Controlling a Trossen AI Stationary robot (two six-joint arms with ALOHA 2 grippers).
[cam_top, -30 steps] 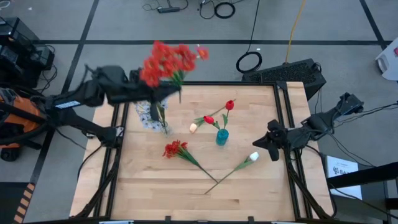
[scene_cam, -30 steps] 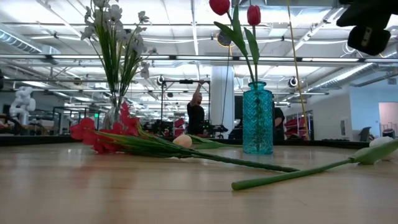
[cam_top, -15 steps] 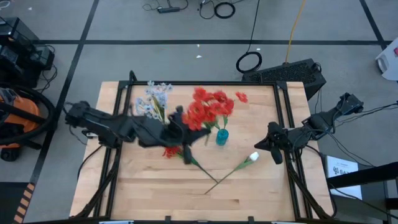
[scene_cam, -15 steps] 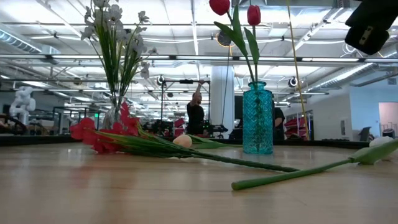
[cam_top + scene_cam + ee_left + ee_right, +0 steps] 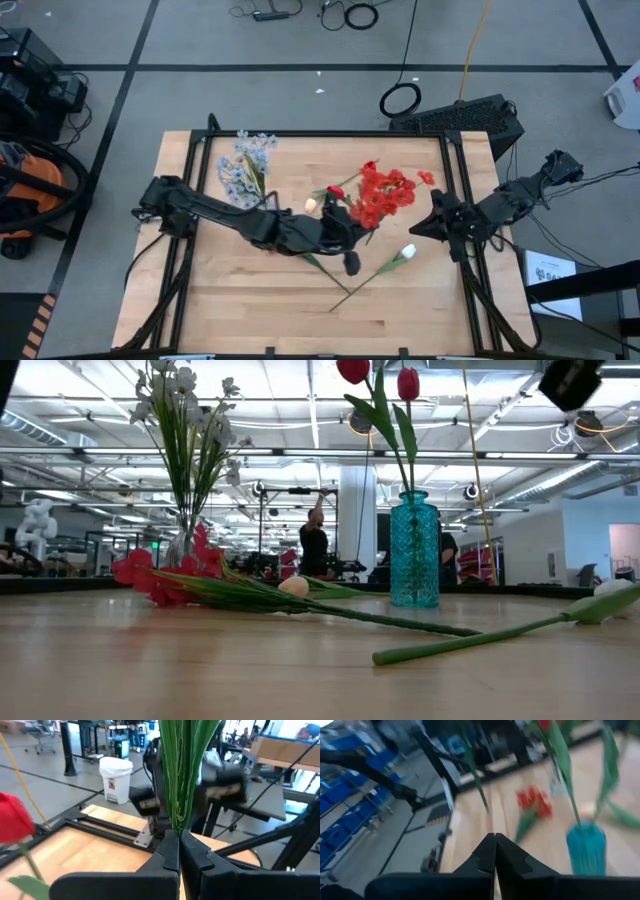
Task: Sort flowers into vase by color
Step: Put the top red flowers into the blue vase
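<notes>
My left gripper (image 5: pixel 350 225) reaches across from the table's left to the table's middle and is shut on a bunch of red flowers (image 5: pixel 385 195) on green stems. The teal vase (image 5: pixel 413 550) stands there with two red tulips (image 5: pixel 352 370). In the high view the red bunch hides the vase. A red cluster (image 5: pixel 160 575), a cream bud (image 5: pixel 311 204) and a white-budded flower (image 5: pixel 405 253) lie flat on the tabletop. My right gripper (image 5: pixel 436 225) hangs shut and empty at the table's right side. My left gripper pinches the bundled green stems near their lower ends (image 5: pixel 179 822) between its two fingers. The stems run on past the fingertips, and the red heads (image 5: pixel 390 190) lie beyond the gripper toward the table's right. The bunch is lifted clear of the table.
A clear vase of pale blue-white sprays (image 5: pixel 245 170) stands at the far left of the table. Black frame rails (image 5: pixel 455 175) run along the table's sides. People stand in the room behind (image 5: pixel 314 545). The near half of the tabletop (image 5: pixel 260 305) holds only stem ends and the white-budded flower.
My left gripper has swung the red bunch from high beyond the table's far left corner, down and toward the table's right, to the middle by the teal vase. The bunch has stayed in the hold all the way. The flowers on the table have not moved.
</notes>
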